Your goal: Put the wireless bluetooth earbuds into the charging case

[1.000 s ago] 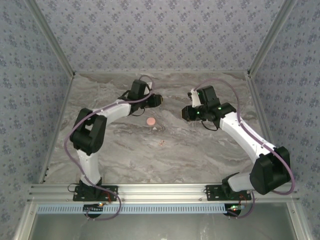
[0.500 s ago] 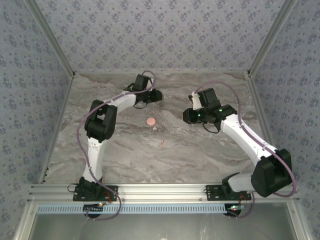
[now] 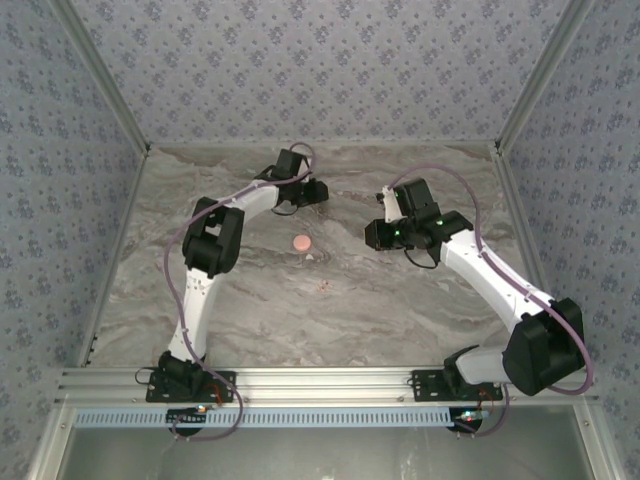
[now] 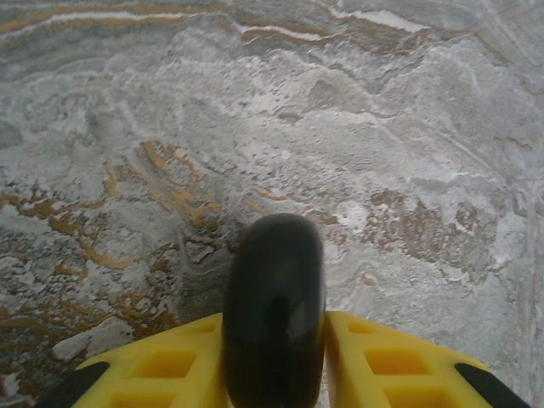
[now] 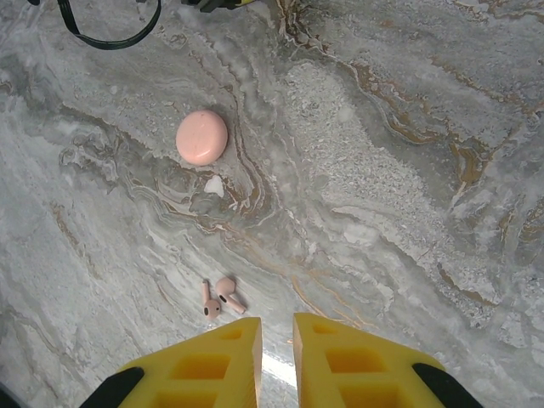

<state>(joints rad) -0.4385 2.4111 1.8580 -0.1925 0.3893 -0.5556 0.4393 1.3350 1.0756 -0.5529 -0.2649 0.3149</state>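
Currently we are clamping a black puck (image 4: 274, 280) in our left gripper (image 4: 274, 327); our right gripper (image 5: 276, 327) is hovering partly open and empty near the earbuds (image 5: 218, 297) and charging case (image 5: 202, 137).

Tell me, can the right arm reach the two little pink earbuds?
Probably yes. The earbuds lie on the table just ahead of the right end effector, with nothing between them. Its jaws are partly open and empty, so it might have to open wider first.
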